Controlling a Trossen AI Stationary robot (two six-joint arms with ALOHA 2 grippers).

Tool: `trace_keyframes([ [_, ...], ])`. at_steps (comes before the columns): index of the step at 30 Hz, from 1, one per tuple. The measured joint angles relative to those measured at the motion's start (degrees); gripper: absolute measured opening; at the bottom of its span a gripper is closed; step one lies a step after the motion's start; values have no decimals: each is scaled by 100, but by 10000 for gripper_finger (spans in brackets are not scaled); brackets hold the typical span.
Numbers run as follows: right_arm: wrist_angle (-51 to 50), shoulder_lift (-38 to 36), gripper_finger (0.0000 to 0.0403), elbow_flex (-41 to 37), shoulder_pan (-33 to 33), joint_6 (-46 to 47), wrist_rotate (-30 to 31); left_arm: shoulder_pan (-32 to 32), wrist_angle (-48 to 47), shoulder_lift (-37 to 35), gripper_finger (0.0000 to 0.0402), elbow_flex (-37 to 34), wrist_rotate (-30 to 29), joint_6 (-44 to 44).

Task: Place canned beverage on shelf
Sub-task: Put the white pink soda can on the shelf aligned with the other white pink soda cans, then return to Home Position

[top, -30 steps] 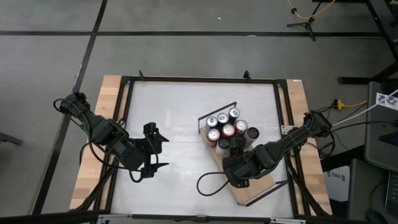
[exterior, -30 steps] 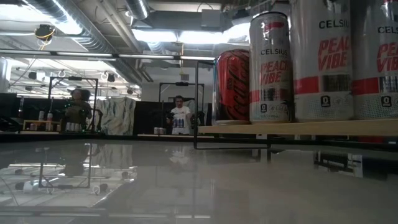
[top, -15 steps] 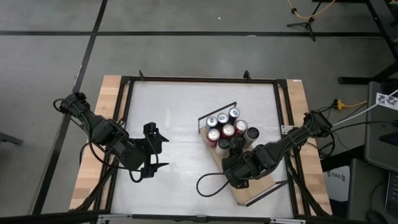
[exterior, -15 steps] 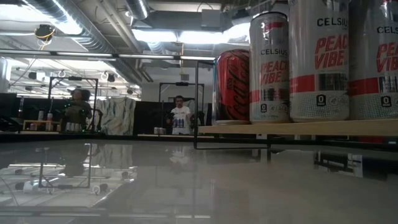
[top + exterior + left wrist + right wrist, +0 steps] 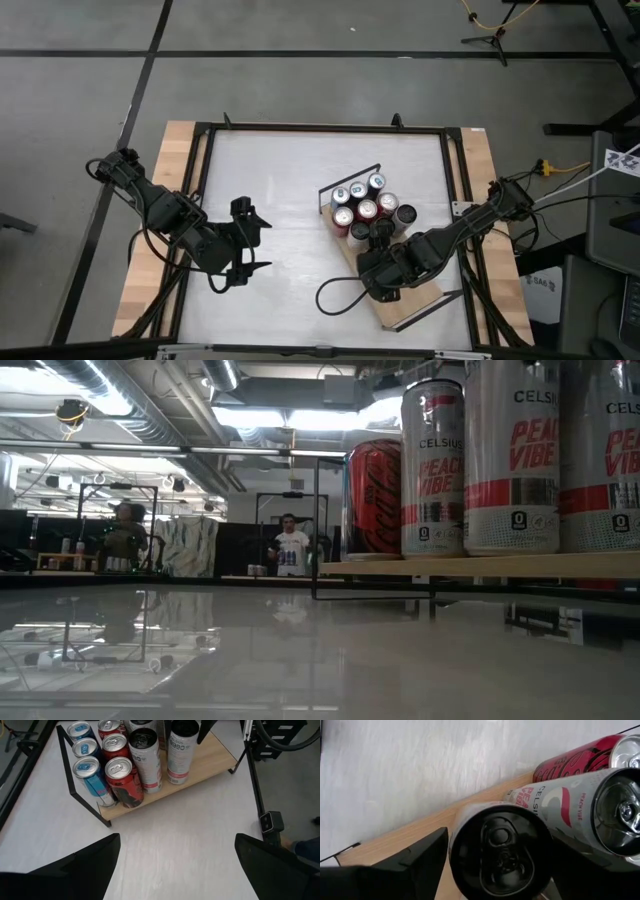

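Item one, the right gripper: we find it over the light-wood shelf, straddling a tall white-and-red can seen top-down in the right wrist view, one dark finger showing beside the can with a sliver of gap; the other finger shows at its right side. We read the jaws as parted, no longer pressing, though contact on the right side cannot be ruled out. Item two, the can itself: upright on the board, standing just beside a matching can and near a red cola can. Item three, the shelf's stock: a cluster at the railed end, with blue cans, red cans and at least three tall white ones on the side toward the empty board. Item four, the black wire rail closing that end. Item five, the left gripper: waiting well apart over the white tabletop, fingers spread wide, empty. Step in hand, by our judgement: the release, with the beverage already set in place. The next move calls for a straight lift clear of the can top, without brushing the neighbour that stands so close, since a sideways drag could tip either tall can.
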Motion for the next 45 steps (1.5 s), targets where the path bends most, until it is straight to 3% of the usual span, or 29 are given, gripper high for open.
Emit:
trace_keyframes([
  [22,-790,7,305,821,2,-4,358,-1,0,0,386,0,0,39],
  [34,-1607,-23,303,2590,-297,-312,339,94,-7,-478,386,0,-278,287],
  [39,-1646,-363,271,3173,-651,-866,247,115,-3,-997,366,0,-439,673],
  [45,-1579,-1224,191,2921,-1076,-1034,278,123,245,-1756,303,-451,-938,969],
])
